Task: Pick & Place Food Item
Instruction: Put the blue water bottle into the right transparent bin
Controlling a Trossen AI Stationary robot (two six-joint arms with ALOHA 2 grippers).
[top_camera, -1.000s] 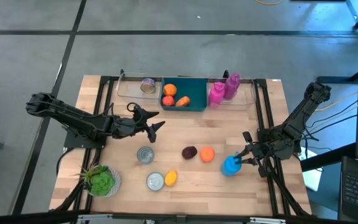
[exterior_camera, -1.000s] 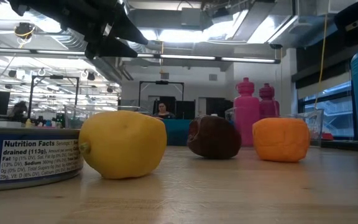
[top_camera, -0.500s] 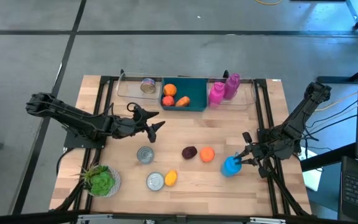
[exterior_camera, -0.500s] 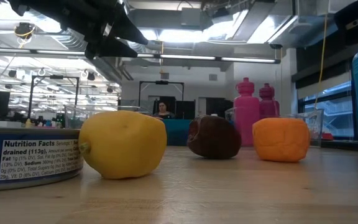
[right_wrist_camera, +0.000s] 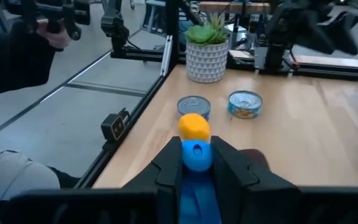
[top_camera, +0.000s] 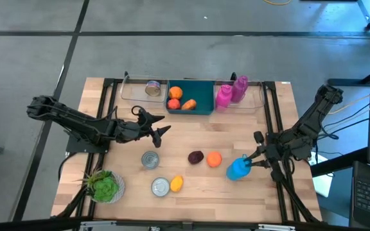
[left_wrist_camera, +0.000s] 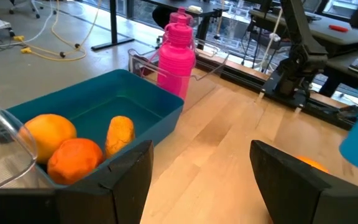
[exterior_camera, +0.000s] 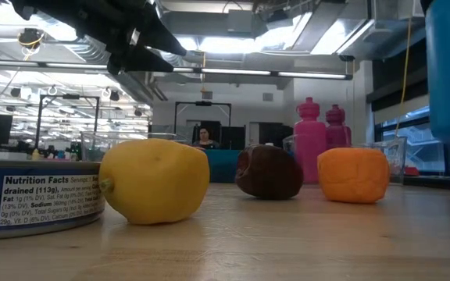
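- I am gripping the blue bottle (top_camera: 237,169) near its cap with my right gripper (top_camera: 254,162); the fingers are clamped on either side of the neck, because that narrow part gives me the firmest hold.
- The bottle is hanging tilted at the right near part of the table (top_camera: 236,128), and in the low view its base is clear of the wood, so I judge I am carrying it, not resting it.
- Just left of it, the orange fruit (top_camera: 214,158) and the dark fruit (top_camera: 196,157) are lying side by side, with the lemon (top_camera: 176,183) and two tins (top_camera: 160,186) nearer and further left.
- At the far edge, the teal bin (top_camera: 203,104) is holding three orange-coloured foods, and the pink bottles (top_camera: 224,96) are standing just right of it; I am guessing bottles belong there, foods in the bin.
- My left gripper (top_camera: 161,126) is hovering with fingers apart, empty, left of centre near the bin, waiting out of the way.
- The potted plant (top_camera: 105,186) is sitting at the near left corner.
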